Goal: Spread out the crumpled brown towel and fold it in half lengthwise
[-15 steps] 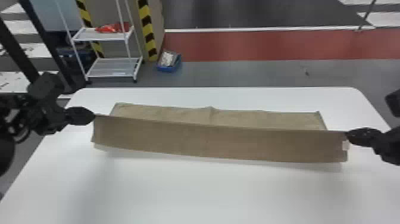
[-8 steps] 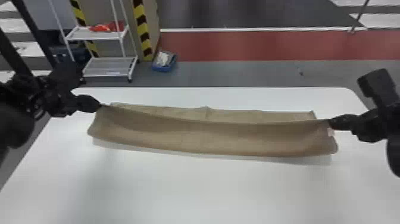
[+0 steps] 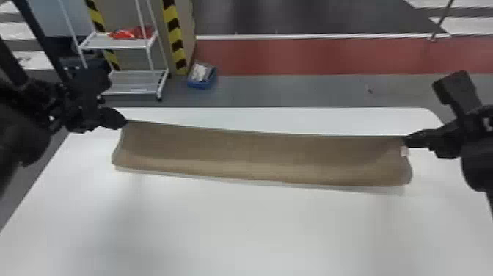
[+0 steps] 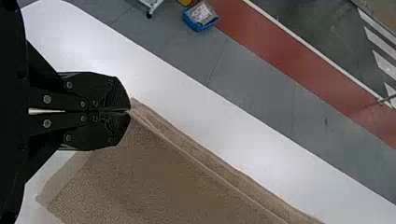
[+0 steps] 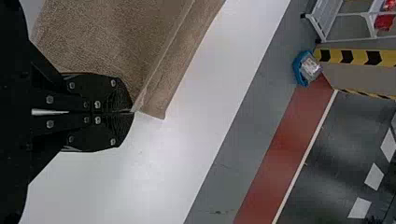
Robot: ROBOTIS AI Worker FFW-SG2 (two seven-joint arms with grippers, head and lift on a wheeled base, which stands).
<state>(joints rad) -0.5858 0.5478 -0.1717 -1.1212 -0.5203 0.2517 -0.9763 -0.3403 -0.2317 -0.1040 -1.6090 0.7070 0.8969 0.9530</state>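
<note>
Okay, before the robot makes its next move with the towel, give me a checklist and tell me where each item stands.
1. Left gripper shut on its towel corner: ok.
2. Right gripper shut on the other corner: ok.
3. Held edge stretched between them without a deep sag: ok.
4. Held edge lined up over the far edge: not ok, a strip of the lower layer shows beyond it in both wrist views.
5. Lower layer smooth underneath: cannot tell, the upper layer hides most of it.
</note>
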